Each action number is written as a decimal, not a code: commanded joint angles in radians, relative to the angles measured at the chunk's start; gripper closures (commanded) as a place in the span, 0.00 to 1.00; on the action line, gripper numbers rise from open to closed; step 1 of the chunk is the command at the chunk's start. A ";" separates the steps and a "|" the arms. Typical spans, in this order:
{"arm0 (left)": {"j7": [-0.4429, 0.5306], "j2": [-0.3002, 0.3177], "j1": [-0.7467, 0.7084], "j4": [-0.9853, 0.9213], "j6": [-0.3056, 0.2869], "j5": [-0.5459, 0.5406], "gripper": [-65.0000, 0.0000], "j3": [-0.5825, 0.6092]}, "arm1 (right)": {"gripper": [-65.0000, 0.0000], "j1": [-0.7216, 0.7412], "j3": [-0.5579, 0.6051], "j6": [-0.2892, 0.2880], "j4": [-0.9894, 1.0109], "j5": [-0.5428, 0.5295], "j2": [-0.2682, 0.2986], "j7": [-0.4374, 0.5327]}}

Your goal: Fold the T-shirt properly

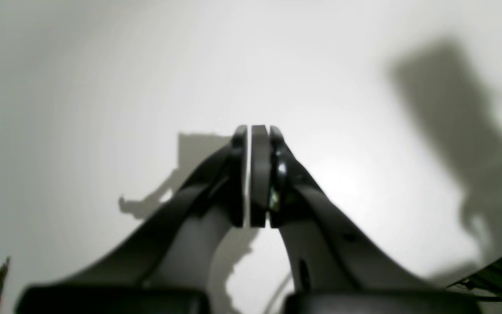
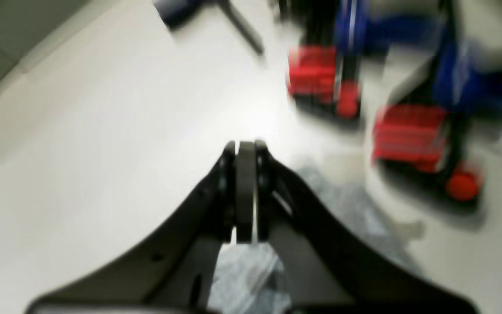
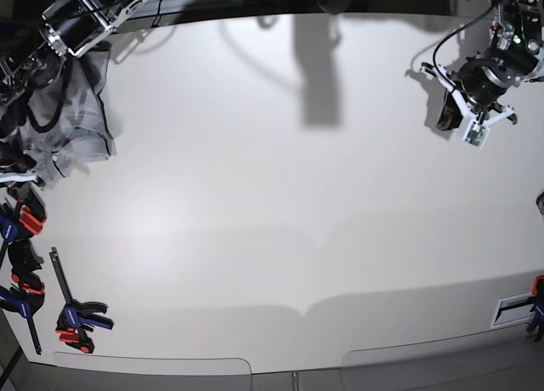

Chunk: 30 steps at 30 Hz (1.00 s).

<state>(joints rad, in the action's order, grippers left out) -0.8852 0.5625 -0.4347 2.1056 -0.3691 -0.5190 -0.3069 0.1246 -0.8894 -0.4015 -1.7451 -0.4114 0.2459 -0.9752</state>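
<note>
The white counter (image 3: 280, 195) lay broad and bare under bright light, arm shadows across its far side. Clamps (image 3: 72, 316) with red and blue handles sat along one edge. The T-shirt (image 3: 72, 123) lay folded at the counter's corner beneath the right arm; its orientation could not be told. The right end effector (image 2: 245, 192) was closed, apparently on nothing, above grey cloth. The left end effector (image 1: 257, 174) was closed, empty, over bare counter.
</note>
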 commanded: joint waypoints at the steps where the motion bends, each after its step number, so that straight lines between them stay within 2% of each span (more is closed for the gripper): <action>1: 0.029 0.014 0.005 0.016 0.003 -0.005 1.00 -0.008 | 1.00 -0.002 -0.013 -0.034 -0.068 -0.046 0.015 0.012; 4: 0.053 0.014 0.005 0.016 0.003 -0.005 1.00 -0.008 | 1.00 -0.089 -0.048 -0.113 -0.247 -0.162 -0.005 0.010; 9: 0.056 0.013 -0.010 0.037 -0.001 -0.005 1.00 -0.017 | 1.00 -0.341 -0.079 -0.174 -0.518 -0.336 -0.108 0.009; 12: 0.049 -0.016 -0.084 0.116 -0.001 -0.015 1.00 -0.084 | 1.00 -0.488 -0.079 -0.200 -0.610 -0.402 -0.166 0.003; 14: 0.048 -0.049 -0.158 0.185 -0.005 -0.058 1.00 -0.158 | 1.00 -0.566 -0.079 -0.225 -0.611 -0.442 -0.181 -0.024; 16: 0.028 -0.073 -0.236 0.251 -0.045 -0.108 1.00 -0.234 | 1.00 -0.637 -0.079 -0.228 -0.611 -0.492 -0.183 -0.081; 20: -0.021 -0.077 -0.363 0.251 -0.085 -0.180 1.00 -0.335 | 1.00 -0.792 -0.079 -0.241 -0.611 -0.592 -0.206 -0.155; 23: -0.033 -0.078 -0.457 0.251 -0.096 -0.218 1.00 -0.368 | 1.00 -0.921 -0.076 -0.293 -0.611 -0.618 -0.220 -0.167; 27: -0.040 -0.078 -0.620 0.231 -0.122 -0.229 1.00 -0.367 | 1.00 -1.050 -0.061 -0.297 -0.578 -0.610 -0.216 -0.204; 30: -0.069 -0.080 -0.747 0.145 -0.156 -0.309 1.00 -0.364 | 1.00 -1.108 -0.036 -0.297 -0.480 -0.610 -0.194 -0.245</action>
<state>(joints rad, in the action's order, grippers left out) -0.9630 0.4782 -1.1671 2.2383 -0.5228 -0.8192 -0.6651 -0.9676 -0.9184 -0.6903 -2.2101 -1.0111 0.0441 -1.2274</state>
